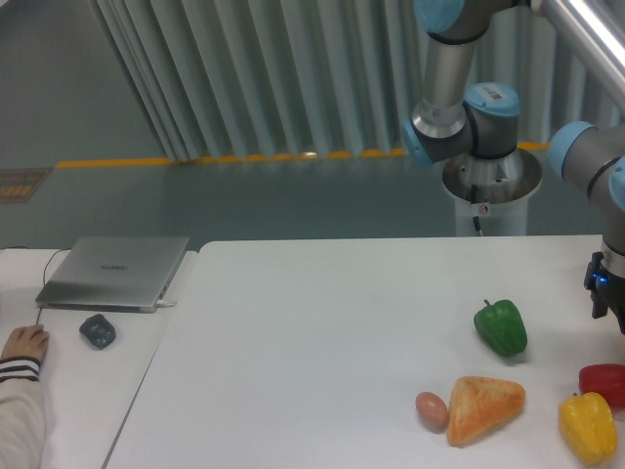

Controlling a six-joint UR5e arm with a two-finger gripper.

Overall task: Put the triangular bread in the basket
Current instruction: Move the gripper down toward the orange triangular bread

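You have the white table (322, 322) filling the lower part of the view, and the arm (459, 88) stands behind its far edge at about one o'clock, with its wrist running off the right side. The gripper (607, 298) shows only as a dark block at three o'clock, cut by the frame edge, so you cannot tell whether its fingers are spread or closed, and nothing visible hangs from it. A closed laptop (117, 272) lies on the side table at nine o'clock, with a person's hand (24, 342) just below it at the left edge and a small dark object (98, 330) between the two. The triangular bread (485, 408) sits on the table at about five o'clock, flat and untouched, well below and left of the gripper. Touching its left corner, or very nearly, is the small brown egg (431, 410). A green pepper (501, 327) stands just above the bread, a yellow pepper (588, 427) lies to its right, and a red pepper (604, 383) peeks in at the right edge above that. You will not find the basket here; it is out of view. By my reading the task is at its start, with the approach not yet made. The next move calls for you to bring the gripper down and left over the bread, and close across it without nudging the egg.
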